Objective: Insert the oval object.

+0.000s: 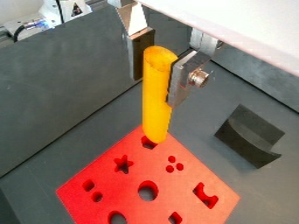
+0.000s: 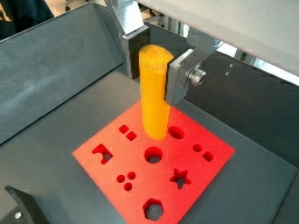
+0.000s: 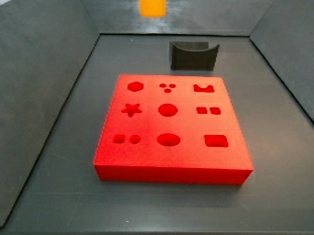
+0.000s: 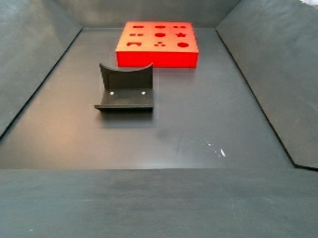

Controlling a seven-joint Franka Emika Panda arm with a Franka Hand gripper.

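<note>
The hand (image 1: pixel 160 58) was clenched on the oval object (image 1: pixel 156 98), a smooth orange-yellow peg held upright by its upper part between the flat silver fingers (image 1: pixel 187 77); both wrist views showed this grasp, with the hand (image 2: pixel 156 59) closed on the peg (image 2: pixel 155 94) from two sides. The peg's lower end hung free below the fingers (image 2: pixel 181 74), above the red block (image 1: pixel 149 184), and appeared in both wrist views over the block's far part; whether it touched the block could not be told from these views. In a side view only a small orange piece of the peg (image 3: pixel 152 8) showed at the upper edge of the frame, well above the tabletop (image 3: pixel 73 138), and the hand itself lay outside that frame.

Below the hand, the red block (image 2: pixel 155 159) lay flat on the dark tabletop (image 2: pixel 59 87), its upper face cut with shaped holes: a star, round openings, small dot groups, squares and a hexagon. In both side views the block (image 3: pixel 171 128) (image 4: pixel 158 45) sat with every hole unoccupied.

Farther from the hand, beside the block, stood the dark grey curved holder (image 1: pixel 249 133), apart from the block (image 3: pixel 193 55) (image 4: pixel 125 87).
</note>
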